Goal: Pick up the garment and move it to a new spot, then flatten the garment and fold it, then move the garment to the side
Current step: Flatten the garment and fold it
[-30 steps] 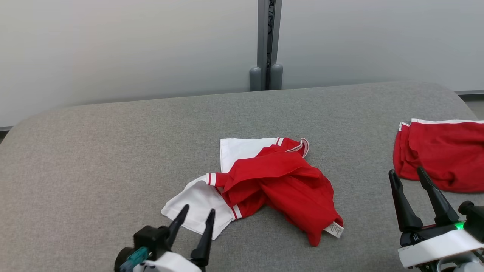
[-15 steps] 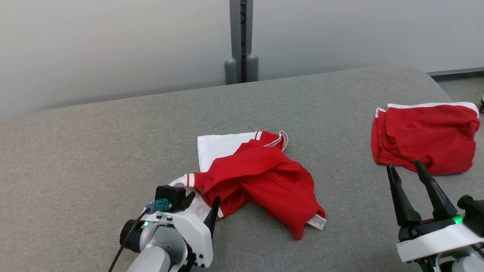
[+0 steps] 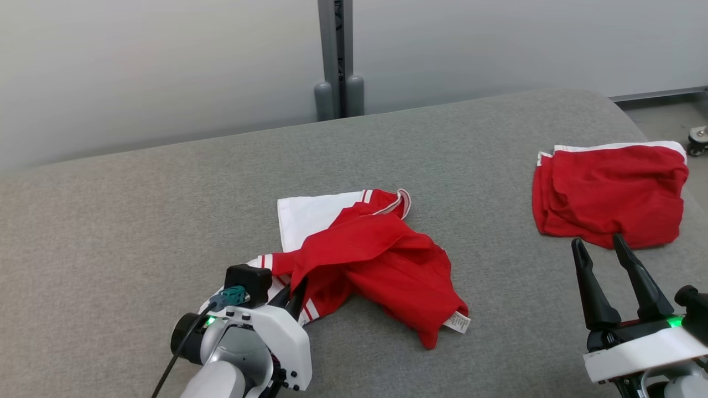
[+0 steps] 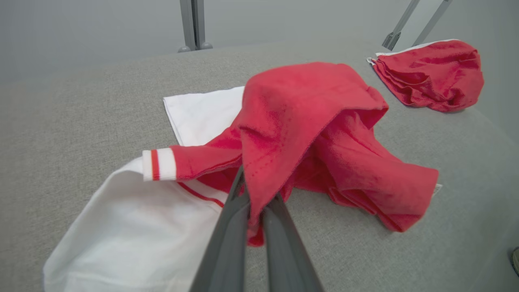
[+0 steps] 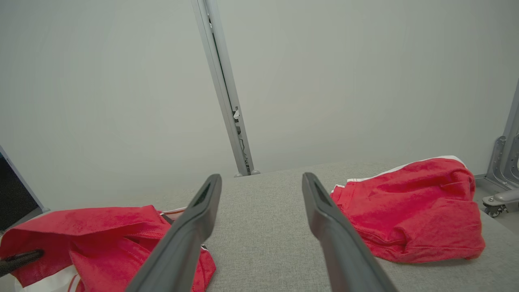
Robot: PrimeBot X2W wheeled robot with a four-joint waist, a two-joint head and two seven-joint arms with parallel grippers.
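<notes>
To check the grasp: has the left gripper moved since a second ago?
Yes. Against the shirt, the left gripper went forward, from its white near edge to the red cloth, and shut on it.

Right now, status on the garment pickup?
Left gripper shut on red edge of the crumpled garment. Right gripper open, hovering empty. Second red garment lies apart at far right, not in the way.
</notes>
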